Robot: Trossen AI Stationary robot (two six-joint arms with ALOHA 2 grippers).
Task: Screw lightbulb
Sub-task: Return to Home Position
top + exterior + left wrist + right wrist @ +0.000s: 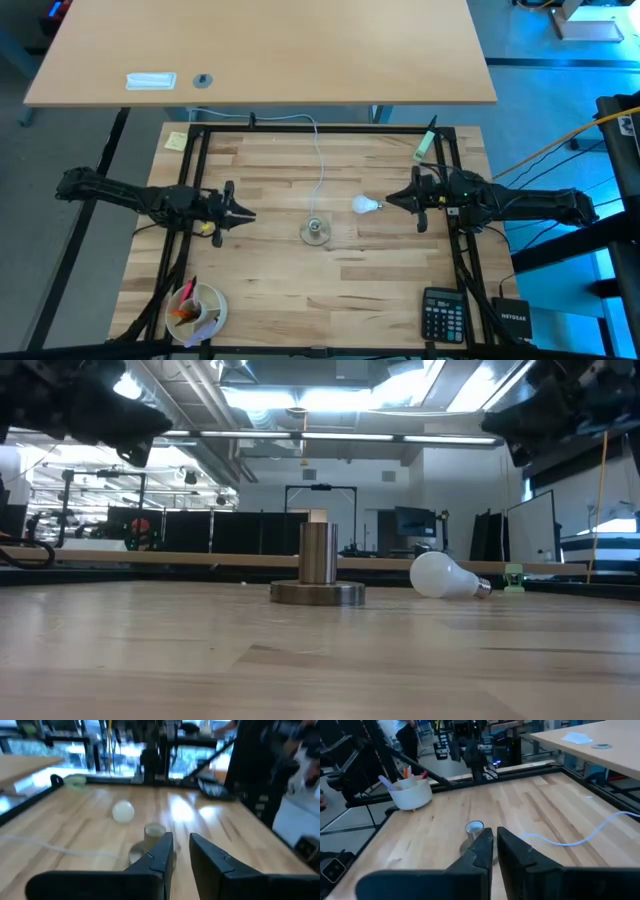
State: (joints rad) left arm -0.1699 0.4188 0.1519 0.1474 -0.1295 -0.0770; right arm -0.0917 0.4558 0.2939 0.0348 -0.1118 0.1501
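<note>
The white frosted lightbulb (366, 205) lies on its side on the wooden table, its screw base toward the table's right; it also shows in the low view (444, 576). The silvery socket base (316, 232) stands upright at the middle of the table, and its thin white cord (321, 160) runs to the far edge. My left gripper (250, 213) hovers left of the socket, shut and empty. My right gripper (388, 203) hovers just right of the bulb, shut and empty. In the low view both grippers hang well above the tabletop.
A white cup with pens (197, 308) stands at the near left. A calculator (443, 313) lies at the near right. A yellow note (176, 141) and a green item (426, 143) sit at the far corners. Black frame rails (196, 180) border the table.
</note>
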